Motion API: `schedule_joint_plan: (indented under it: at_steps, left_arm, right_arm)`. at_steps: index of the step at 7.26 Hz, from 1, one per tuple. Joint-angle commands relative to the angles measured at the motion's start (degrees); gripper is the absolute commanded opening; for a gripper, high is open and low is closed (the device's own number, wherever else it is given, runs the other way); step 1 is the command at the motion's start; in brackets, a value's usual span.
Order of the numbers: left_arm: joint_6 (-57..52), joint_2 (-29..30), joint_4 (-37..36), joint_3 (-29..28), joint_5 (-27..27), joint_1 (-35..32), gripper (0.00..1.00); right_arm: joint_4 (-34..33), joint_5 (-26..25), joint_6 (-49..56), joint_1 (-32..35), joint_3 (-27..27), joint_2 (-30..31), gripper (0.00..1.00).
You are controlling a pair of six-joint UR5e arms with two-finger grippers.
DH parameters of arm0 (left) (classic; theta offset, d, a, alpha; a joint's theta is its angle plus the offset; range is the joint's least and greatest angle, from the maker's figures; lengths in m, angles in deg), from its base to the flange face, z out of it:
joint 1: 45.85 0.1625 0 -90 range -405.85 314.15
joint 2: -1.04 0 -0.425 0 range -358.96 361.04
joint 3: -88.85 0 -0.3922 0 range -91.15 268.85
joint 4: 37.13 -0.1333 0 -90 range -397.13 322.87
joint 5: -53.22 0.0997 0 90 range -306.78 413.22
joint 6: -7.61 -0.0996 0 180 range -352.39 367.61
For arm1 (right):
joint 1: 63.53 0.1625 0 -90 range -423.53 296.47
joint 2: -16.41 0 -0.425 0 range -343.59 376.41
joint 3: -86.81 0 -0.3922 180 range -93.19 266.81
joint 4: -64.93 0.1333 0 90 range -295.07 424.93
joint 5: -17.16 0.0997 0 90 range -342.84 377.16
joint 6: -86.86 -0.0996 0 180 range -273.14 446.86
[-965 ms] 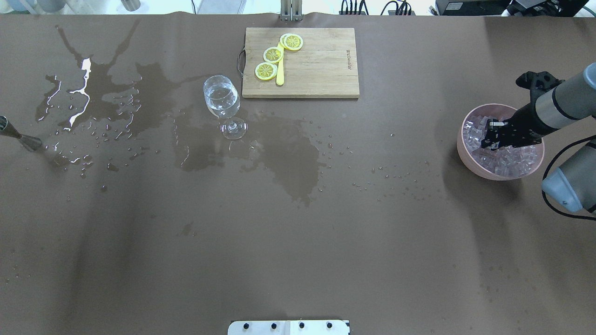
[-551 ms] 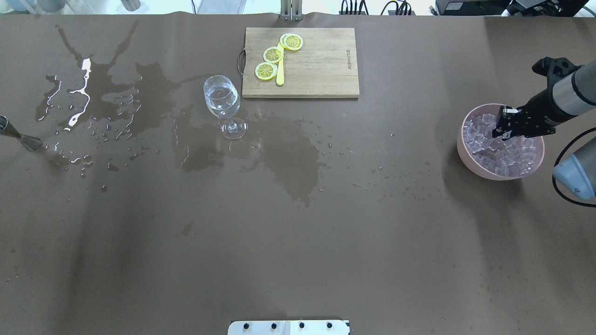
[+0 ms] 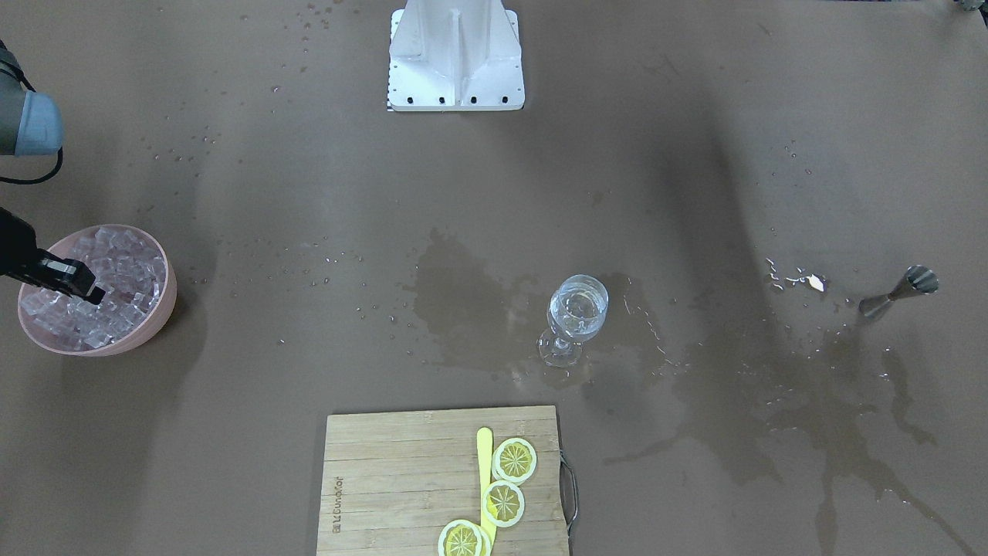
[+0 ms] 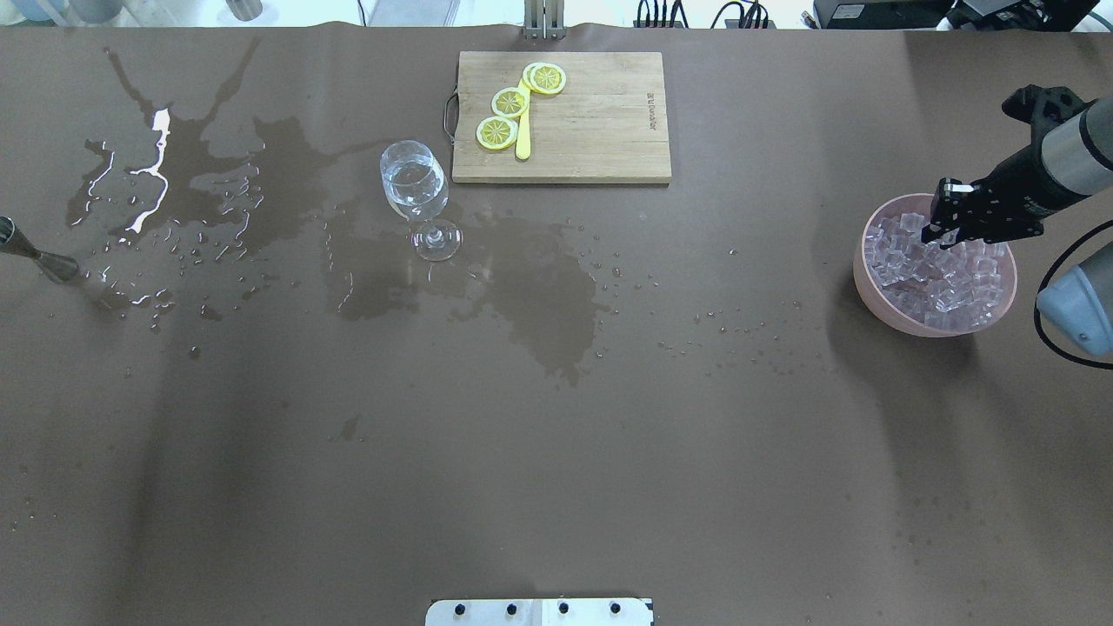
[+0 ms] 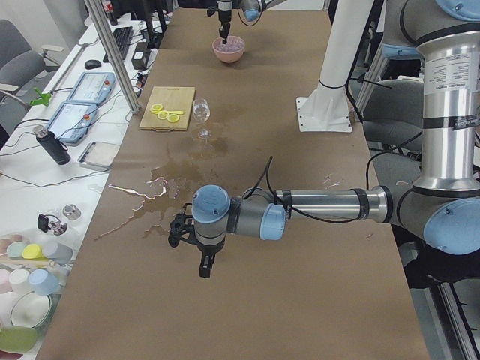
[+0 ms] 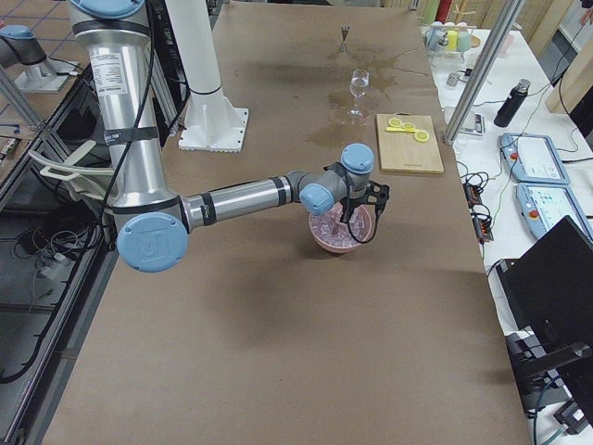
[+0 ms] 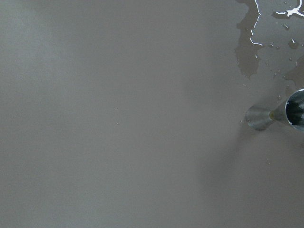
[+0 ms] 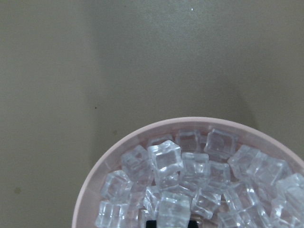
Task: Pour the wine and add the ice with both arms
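A pink bowl (image 4: 861,269) full of ice cubes (image 4: 943,283) stands at the table's right. My right gripper (image 4: 937,228) hangs just above the ice at the bowl's far rim. Its fingers look shut, with one cube (image 8: 173,207) at their tips in the right wrist view. In the front-facing view the gripper (image 3: 89,292) is over the bowl (image 3: 166,301). A wine glass (image 4: 416,184) holding clear wine stands left of centre. My left gripper (image 5: 203,268) shows only in the exterior left view, low over bare table; I cannot tell if it is open.
A steel jigger (image 4: 39,256) stands at the far left among wet spills (image 4: 530,287); it also shows in the left wrist view (image 7: 278,114). A wooden cutting board (image 4: 591,122) with lemon slices (image 4: 509,103) and a yellow knife lies at the back.
My right gripper has risen out of the ice and moved back toward the bowl's far right rim. The glass, jigger and board have not moved.
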State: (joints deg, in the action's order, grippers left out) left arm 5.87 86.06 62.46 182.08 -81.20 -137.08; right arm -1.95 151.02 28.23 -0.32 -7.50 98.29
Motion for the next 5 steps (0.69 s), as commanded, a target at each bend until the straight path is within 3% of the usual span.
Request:
schedule_joint_plan:
  at_steps: [1, 4, 5]
  left_arm:
    - [-0.02, -0.03, -0.01, -0.41, 0.03, 0.00, 0.98]
    - [-0.02, 0.06, 0.08, -0.32, -0.32, 0.09, 0.98]
    - [0.07, 0.06, 0.08, 0.11, -0.40, 0.09, 0.98]
  right_arm:
    - [-0.01, 0.09, 0.00, 0.07, 0.00, 0.03, 0.13]
    - [-0.01, 0.09, 0.00, -0.02, 0.00, -0.14, 0.18]
    - [-0.01, 0.00, 0.00, -0.10, 0.00, -0.14, 0.26]
